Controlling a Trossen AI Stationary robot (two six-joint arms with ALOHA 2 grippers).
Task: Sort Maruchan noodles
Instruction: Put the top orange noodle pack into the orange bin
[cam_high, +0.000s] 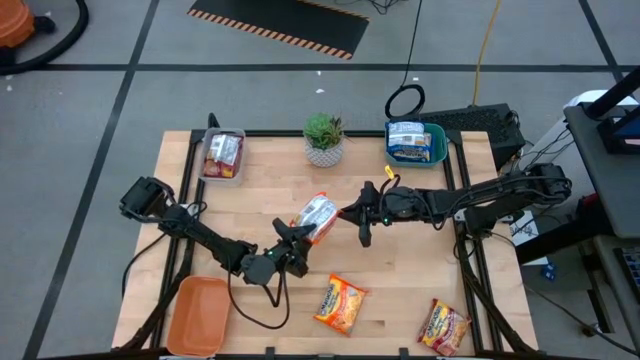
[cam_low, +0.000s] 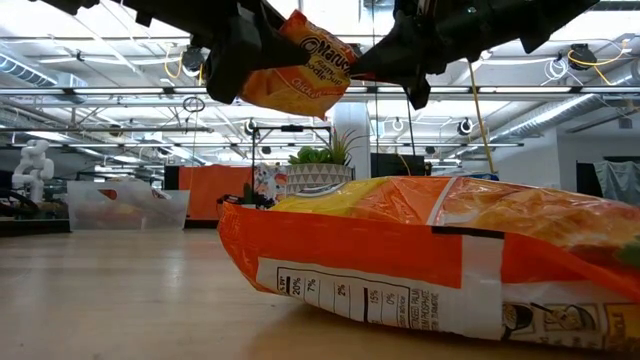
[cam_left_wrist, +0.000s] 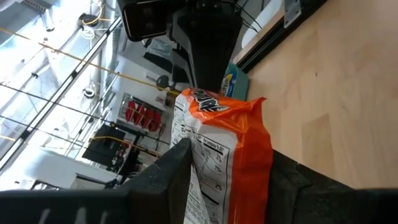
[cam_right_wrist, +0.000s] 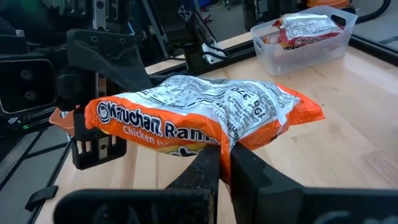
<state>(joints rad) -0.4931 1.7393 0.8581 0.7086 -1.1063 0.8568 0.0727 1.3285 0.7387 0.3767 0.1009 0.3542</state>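
A: Only the right gripper pinches one orange packet (cam_high: 317, 216) above the counter (cam_high: 420, 285): left gripper (cam_high: 296, 240) still part open around one end, right gripper (cam_high: 357, 215) on the other.

B: You're mid-handover, probably; let the left close before the right releases.

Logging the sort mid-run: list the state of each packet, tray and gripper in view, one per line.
orange packet: held off the table, gripped by the right gripper only
left gripper: part open around one end of it
right gripper: shut on the other end
two loose packets: lying flat near the front edge
orange tray: empty
clear tray: holds red packets
teal tray: holds blue packets
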